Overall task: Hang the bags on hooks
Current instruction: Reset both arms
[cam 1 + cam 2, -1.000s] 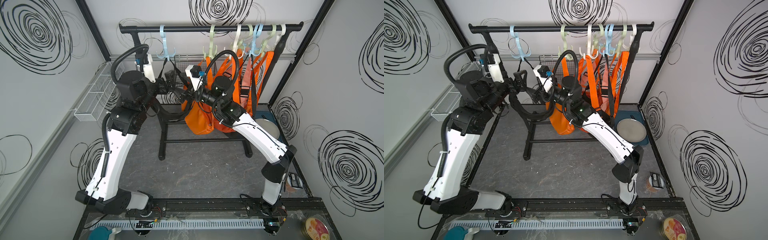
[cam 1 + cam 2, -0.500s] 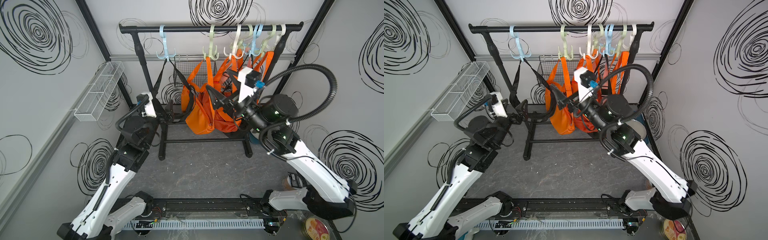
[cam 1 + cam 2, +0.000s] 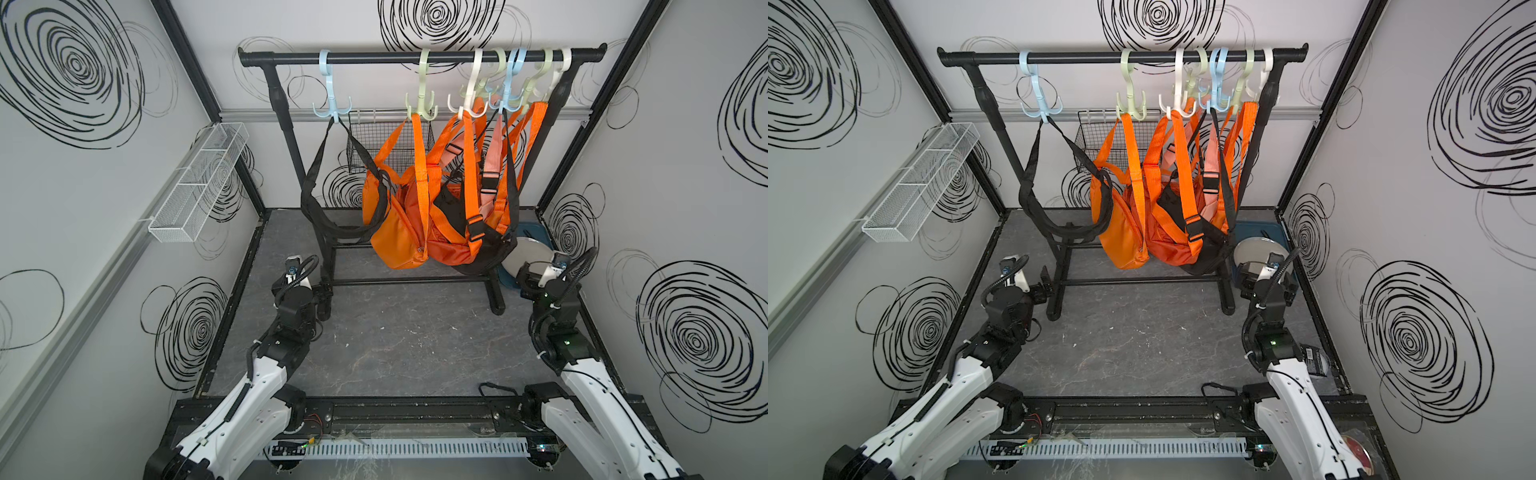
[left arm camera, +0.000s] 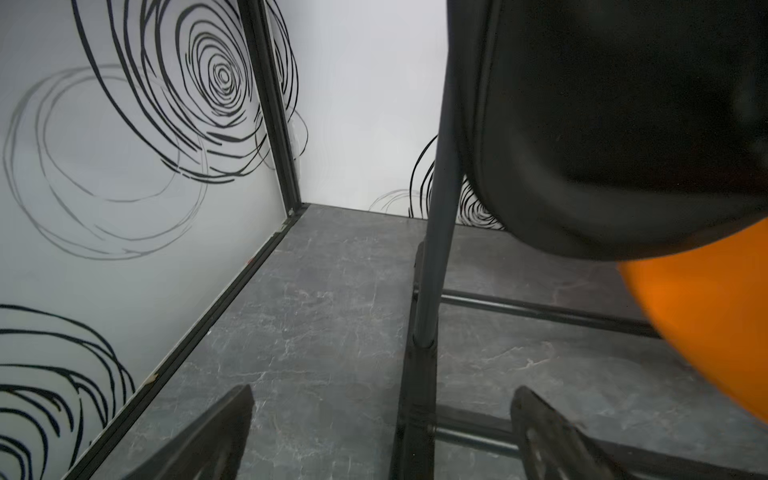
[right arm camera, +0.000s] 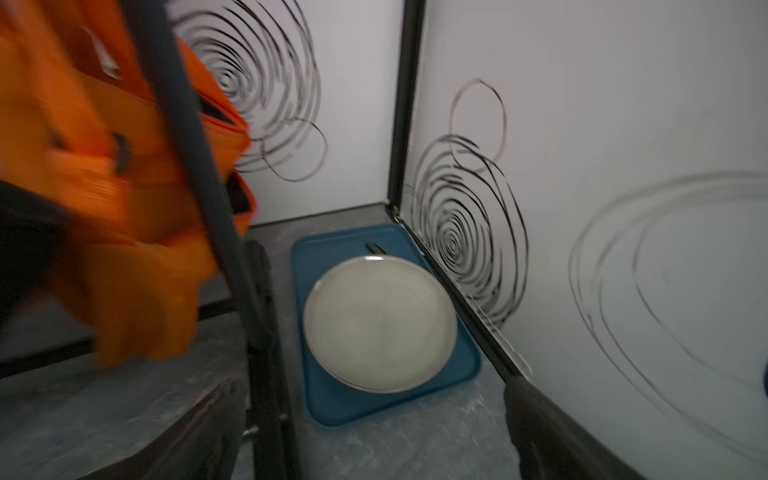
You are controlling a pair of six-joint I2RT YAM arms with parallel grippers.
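Since black bag (image 3: 332,226) hangs off blue hook (image 3: 331,106), well above left gripper (image 3: 325,289) & right gripper (image 3: 524,277), fingers splayed, empty, job looks done.

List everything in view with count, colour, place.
rack: one, black, rear floor.
hooks: seven, blue, green, white, on rack's rail.
black bag: one, black, on leftmost hook.
orange bags: several, orange, on hooks further right.
wire basket: one, white, left wall.
mesh basket: one, black, behind rack.
tray: one, blue, far right corner.
plate: one, grey, on tray.
left end effector: one, black, open, by rack's left foot.
right end effector: one, black, open, near tray.
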